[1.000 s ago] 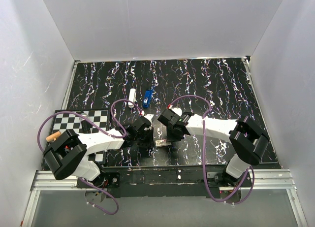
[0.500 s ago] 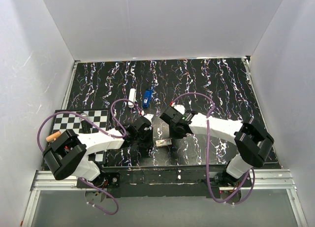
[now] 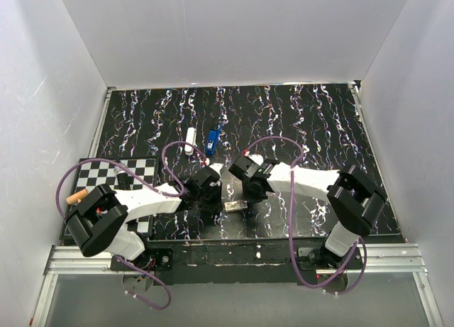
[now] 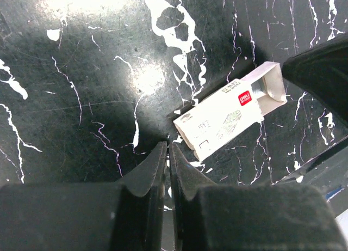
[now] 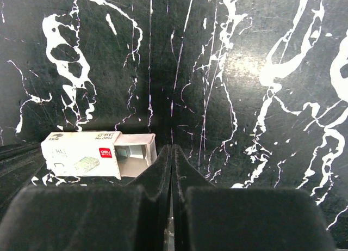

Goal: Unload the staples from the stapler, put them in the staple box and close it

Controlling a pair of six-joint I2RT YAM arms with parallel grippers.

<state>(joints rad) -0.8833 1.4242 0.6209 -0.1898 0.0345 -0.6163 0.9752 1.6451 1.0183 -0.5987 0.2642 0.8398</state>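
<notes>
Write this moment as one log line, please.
left gripper: shut | right gripper: shut | staple box: slid open, on table | stapler: farther back, untouched

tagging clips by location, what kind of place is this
Probably a robot test booth in a lab: plain white panel walls box in a black white-veined tabletop, with a black-and-white checkerboard mat lying on its left side.

Black worktop [image 3: 319, 121] streaked with white marble-like veins. Black-and-white checkered mat [image 3: 106, 174] at its left. White cardboard box [image 4: 223, 117] with a small red label. Blue stapler [image 3: 212, 140]. Left arm [image 3: 145, 199] and right arm [image 3: 308, 179] white with black joints; purple cables [image 3: 291, 220].
</notes>
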